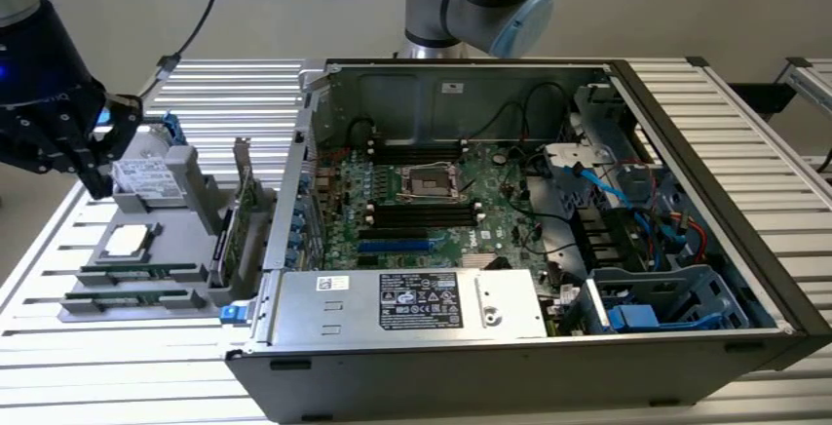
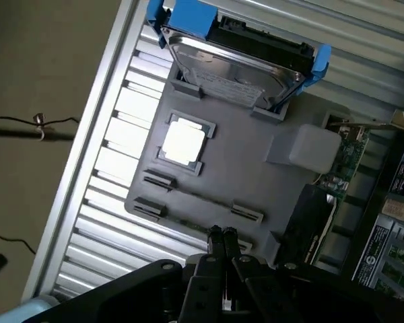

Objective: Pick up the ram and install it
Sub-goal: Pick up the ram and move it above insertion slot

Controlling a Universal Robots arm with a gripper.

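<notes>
On the exterior view's left, your gripper (image 1: 97, 183) hangs over the far end of a grey parts tray (image 1: 182, 250) that sits on the slatted aluminium table (image 1: 735, 103), beside the open computer case (image 1: 520, 371). From the wrist view the gripper (image 2: 222, 234) has its two black fingers pressed together with nothing between them. The ram (image 1: 131, 298) has not been picked up: it lies as a thin green stick in end clips along the tray's outer edge, and in the wrist view this ram (image 2: 190, 226) runs just ahead of the fingertips, though the exterior view shows the gripper well above the tray and not touching it. A second ram stick (image 1: 140, 271) lies parallel, just beside the first, on the side nearer a square processor chip (image 2: 184, 141). Past the chip stands a hard drive (image 2: 236, 67) in a blue caddy. A green expansion card (image 1: 241, 201) stands upright between tray and case. Inside the case you can make out the motherboard (image 1: 449, 196) with long black memory slots (image 1: 423, 212), and a silver power supply (image 1: 416, 303) along the near wall.
</notes>
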